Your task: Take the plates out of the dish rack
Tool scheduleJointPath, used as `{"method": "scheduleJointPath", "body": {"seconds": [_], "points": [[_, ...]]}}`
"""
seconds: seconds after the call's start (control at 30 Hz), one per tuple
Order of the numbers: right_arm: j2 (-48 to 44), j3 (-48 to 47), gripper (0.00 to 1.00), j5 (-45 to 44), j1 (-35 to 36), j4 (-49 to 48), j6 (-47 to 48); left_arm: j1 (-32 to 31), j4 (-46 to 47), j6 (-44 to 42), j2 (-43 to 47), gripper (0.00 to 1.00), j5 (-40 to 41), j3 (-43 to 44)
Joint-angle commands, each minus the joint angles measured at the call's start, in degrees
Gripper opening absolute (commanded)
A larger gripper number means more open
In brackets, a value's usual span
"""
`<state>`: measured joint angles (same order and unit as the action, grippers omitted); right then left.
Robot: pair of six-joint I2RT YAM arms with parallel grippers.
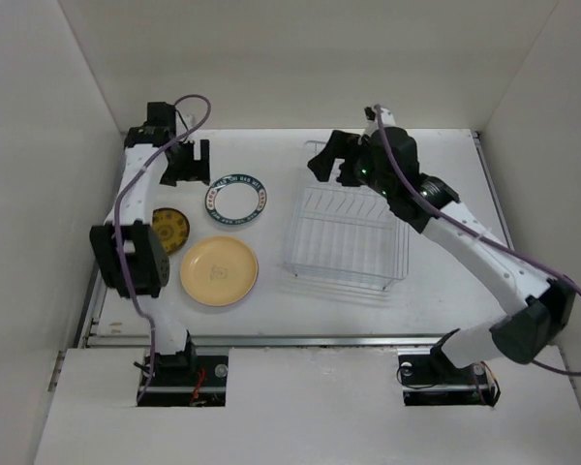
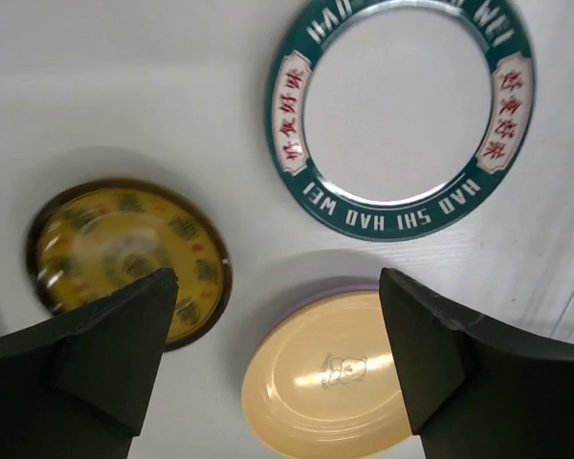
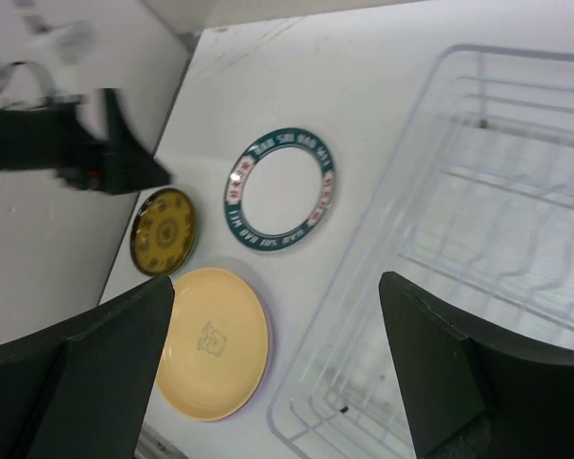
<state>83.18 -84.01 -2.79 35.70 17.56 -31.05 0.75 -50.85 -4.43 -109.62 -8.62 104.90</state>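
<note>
Left hand [image 1: 187,161] and right hand [image 1: 327,161] are open and empty, with the yellow plate [image 1: 219,270], teal-rimmed plate [image 1: 236,201] and mustard plate [image 1: 171,230] flat on the worktop [image 1: 271,305] beside the rack [image 1: 341,282].

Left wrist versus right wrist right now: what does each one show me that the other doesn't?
Only the left wrist view: the left gripper seen from its own camera, fingers spread and empty. Only the right wrist view: the inside of the dish rack, with no plate in the part shown, and the right gripper, open. Both: the mustard plate, the teal-rimmed plate and the pale yellow plate, all lying flat on the table.
</note>
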Motion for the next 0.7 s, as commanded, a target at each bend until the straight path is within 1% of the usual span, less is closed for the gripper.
{"method": "scheduleJointPath", "body": {"seconds": [0.0, 0.03, 0.07, 0.1, 0.13, 0.17, 0.27, 0.3, 0.37, 0.43, 0.5, 0.67], "points": [[-8.89, 1.73, 0.94, -11.07, 0.33, 8.00, -0.40, 3.10, 4.08, 4.50, 18.15, 0.86, 8.15, -5.11], [-10.56, 2.35, 0.98, -18.41, 0.33, 10.28, -1.72, 3.11, 6.96, 7.56, 21.26, 0.89, 19.06, -6.89], [-12.06, 3.05, 1.00, -22.40, 0.33, 15.61, -3.48, 3.72, 8.91, 8.37, 24.43, 1.00, 25.96, -8.91], [-14.68, 3.06, 1.00, -26.00, 0.33, 18.44, -5.93, 3.73, 11.10, 8.38, 30.63, 1.00, 32.90, -13.36], [-15.84, 3.06, 1.00, -28.91, 0.33, 21.00, -6.65, 3.73, 15.65, 7.08, 33.48, 1.00, 44.11, -15.50], [-17.68, 3.06, 1.00, -33.12, 0.33, 25.72, -7.96, 3.73, 17.17, 2.45, 37.16, 1.00, 47.96, -17.08], [-20.15, 2.01, 1.00, -36.41, 0.33, 30.94, -8.50, 4.87, 16.32, -4.17, 38.60, 1.00, 57.98, -17.10], [-20.94, 2.01, 1.00, -37.02, 0.33, 32.87, -8.50, 4.87, 16.31, -6.45, 39.13, 1.00, 59.84, -17.80], [-23.49, 1.48, 1.00, -37.55, 0.33, 33.41, -8.50, 4.87, 14.66, -7.00, 41.76, 1.00, 62.31, -19.21], [-26.21, 2.27, 1.00, -37.56, 0.33, 33.94, -8.50, 4.87, 11.06, -5.43, 43.43, 1.00, 61.27, -19.21], [-28.76, 4.02, 1.00, -37.03, 0.33, 33.94, -8.50, 4.87, 5.10, -0.17, 44.58, 1.00, 58.74, -17.81], [-31.67, 4.73, 1.00, -36.41, 0.33, 33.94, -8.50, 4.87, 1.38, 1.79, 44.58, 1.00, 57.40, -16.75]]}}
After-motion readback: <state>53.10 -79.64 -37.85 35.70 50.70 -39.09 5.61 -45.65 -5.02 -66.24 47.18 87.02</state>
